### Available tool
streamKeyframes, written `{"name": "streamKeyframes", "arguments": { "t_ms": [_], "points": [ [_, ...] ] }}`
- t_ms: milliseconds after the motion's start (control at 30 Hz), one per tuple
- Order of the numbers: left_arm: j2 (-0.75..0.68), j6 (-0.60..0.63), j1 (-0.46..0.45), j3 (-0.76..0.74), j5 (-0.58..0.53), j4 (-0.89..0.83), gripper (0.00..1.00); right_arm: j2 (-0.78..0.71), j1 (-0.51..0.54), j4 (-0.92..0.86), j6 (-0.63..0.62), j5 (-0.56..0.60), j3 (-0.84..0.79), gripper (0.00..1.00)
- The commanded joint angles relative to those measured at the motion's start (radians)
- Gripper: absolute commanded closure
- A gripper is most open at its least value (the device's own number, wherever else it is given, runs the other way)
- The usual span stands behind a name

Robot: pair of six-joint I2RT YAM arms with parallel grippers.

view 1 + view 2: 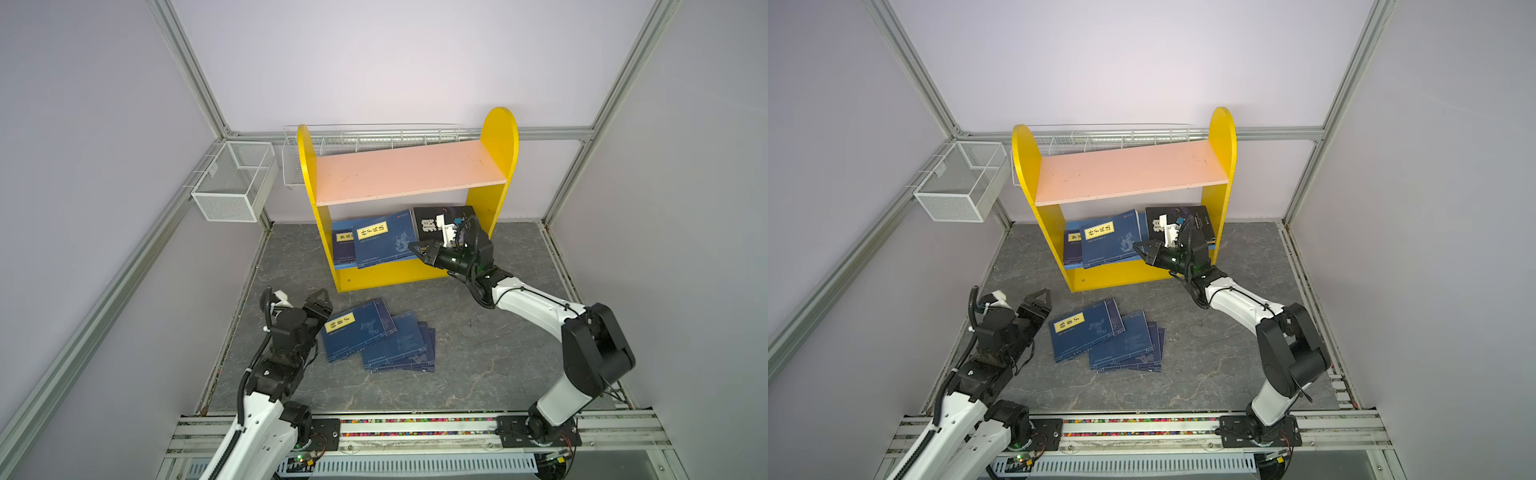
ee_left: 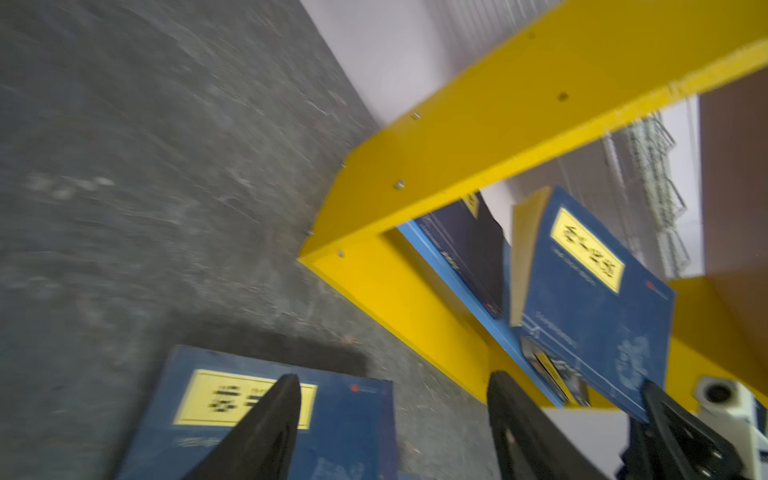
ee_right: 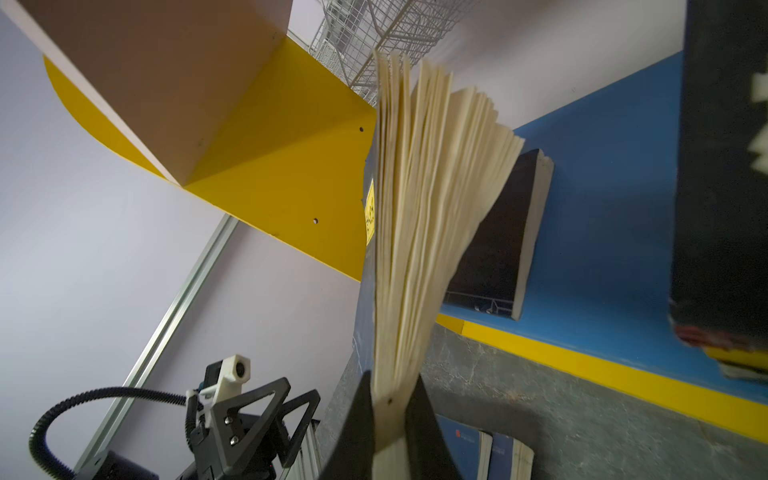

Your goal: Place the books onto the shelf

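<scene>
The shelf (image 1: 500, 137) (image 1: 1221, 137) stands at the back with a bare pink upper board (image 1: 407, 172). On its blue lower board (image 3: 602, 208) a navy-blue book (image 1: 382, 245) (image 1: 1108, 241) leans, its pages fanned (image 3: 419, 208). My right gripper (image 1: 413, 249) (image 1: 1138, 247) (image 3: 390, 382) is shut on that book's lower corner. Another navy book (image 1: 343, 241) leans behind it, and a black book (image 1: 424, 222) (image 3: 498, 232) stands to its right. Several navy books (image 1: 374, 340) (image 1: 1100, 336) lie stacked on the floor. My left gripper (image 1: 322, 305) (image 1: 1038, 301) (image 2: 395, 386) hangs open over the stack's left edge, holding nothing.
A white mesh basket (image 1: 232, 183) hangs on the left wall frame. A long wire basket (image 1: 374, 137) runs behind the shelf. The grey stone floor (image 1: 478, 345) is bounded by aluminium frame rails and lilac walls.
</scene>
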Motion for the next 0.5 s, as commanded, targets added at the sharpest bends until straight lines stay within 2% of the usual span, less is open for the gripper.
{"name": "streamKeyframes", "arguments": {
  "t_ms": [0, 200, 467],
  "points": [
    [-0.022, -0.045, 0.037, -0.026, -0.122, -0.266, 0.28, 0.073, 0.03, 0.0, -0.005, 0.044, 0.089, 0.89],
    [0.023, -0.086, 0.043, -0.069, -0.053, -0.211, 0.28, 0.203, 0.058, 0.005, 0.048, 0.08, 0.222, 0.89],
    [0.081, -0.064, 0.044, -0.055, -0.024, -0.179, 0.28, 0.282, 0.062, 0.031, 0.105, 0.079, 0.273, 0.89]
  ]
}}
